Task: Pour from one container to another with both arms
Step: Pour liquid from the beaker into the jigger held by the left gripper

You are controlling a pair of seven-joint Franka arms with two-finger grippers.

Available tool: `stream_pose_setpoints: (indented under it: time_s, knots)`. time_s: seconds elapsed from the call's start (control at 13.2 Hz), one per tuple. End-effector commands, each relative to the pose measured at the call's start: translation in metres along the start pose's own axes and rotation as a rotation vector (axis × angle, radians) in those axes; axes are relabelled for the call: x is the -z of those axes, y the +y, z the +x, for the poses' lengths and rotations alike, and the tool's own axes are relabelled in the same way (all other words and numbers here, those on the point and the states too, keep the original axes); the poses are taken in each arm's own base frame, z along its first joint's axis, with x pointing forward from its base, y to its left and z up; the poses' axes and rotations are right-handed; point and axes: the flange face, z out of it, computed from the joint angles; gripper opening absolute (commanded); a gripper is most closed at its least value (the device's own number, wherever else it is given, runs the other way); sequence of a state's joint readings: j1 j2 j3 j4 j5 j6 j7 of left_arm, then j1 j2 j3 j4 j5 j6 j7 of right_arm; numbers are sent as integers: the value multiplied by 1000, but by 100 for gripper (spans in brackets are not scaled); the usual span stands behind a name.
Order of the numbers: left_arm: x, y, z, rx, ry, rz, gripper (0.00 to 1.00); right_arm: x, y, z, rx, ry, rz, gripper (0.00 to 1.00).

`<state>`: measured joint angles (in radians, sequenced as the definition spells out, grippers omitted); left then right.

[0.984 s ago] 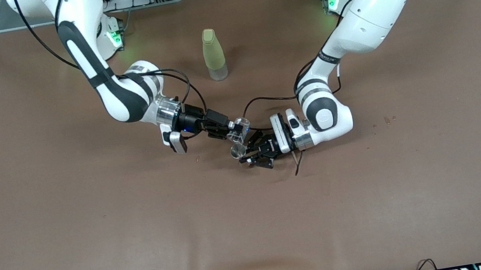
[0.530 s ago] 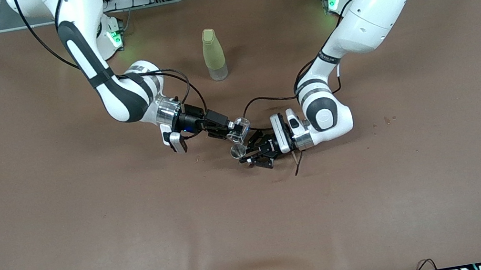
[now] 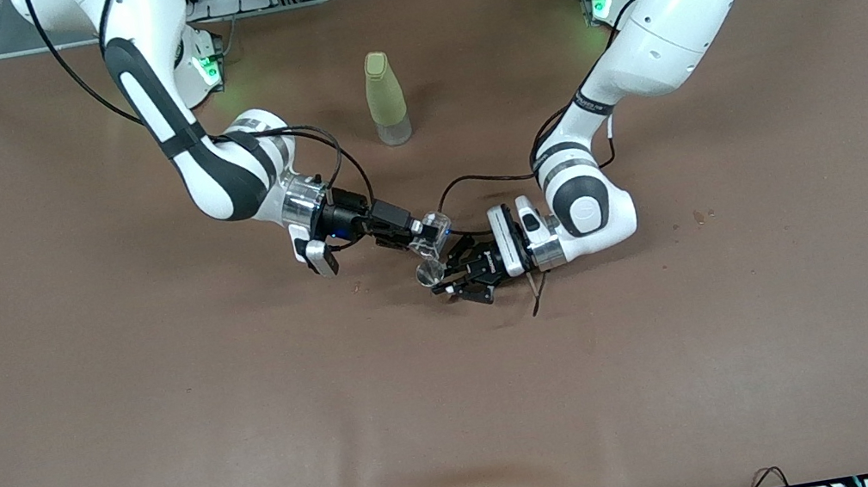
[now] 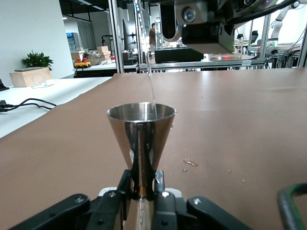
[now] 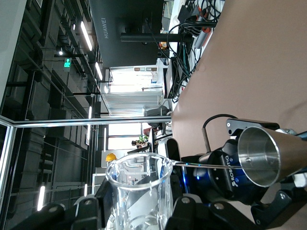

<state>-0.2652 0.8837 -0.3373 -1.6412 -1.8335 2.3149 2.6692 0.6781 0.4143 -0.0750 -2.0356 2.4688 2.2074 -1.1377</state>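
My right gripper point(image 3: 422, 232) is shut on the tiny clear glass cup point(image 3: 434, 229), tipped over the middle of the table. In the right wrist view the cup point(image 5: 139, 191) sits between the right gripper point(image 5: 139, 208) fingers, and a thin stream runs from its rim to the metal measure point(image 5: 261, 155). My left gripper point(image 3: 446, 276) is shut on the hourglass-shaped measure point(image 3: 429, 272), just below the cup. In the left wrist view the left gripper point(image 4: 142, 186) clamps the measure point(image 4: 140, 136) at its narrow waist. The measure stands upright and the stream falls into its bowl.
A tall yellow-green bottle point(image 3: 386, 99) stands upright farther from the front camera than both grippers. Small drops point(image 4: 190, 162) lie on the brown table cover beside the measure. A few small marks point(image 3: 700, 216) dot the cover toward the left arm's end.
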Motion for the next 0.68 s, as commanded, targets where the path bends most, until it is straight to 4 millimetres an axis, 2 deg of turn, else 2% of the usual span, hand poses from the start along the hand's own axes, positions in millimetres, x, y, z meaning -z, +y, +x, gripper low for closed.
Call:
stream_pose_setpoints:
  time_s: [0.0, 0.61]
  knots:
    - [0, 3, 1, 2, 17, 16, 0, -2, -5, 0, -50, 16, 8, 20]
    - [2, 6, -1, 14, 15, 18, 0, 1, -3, 4, -107, 24, 8, 20]
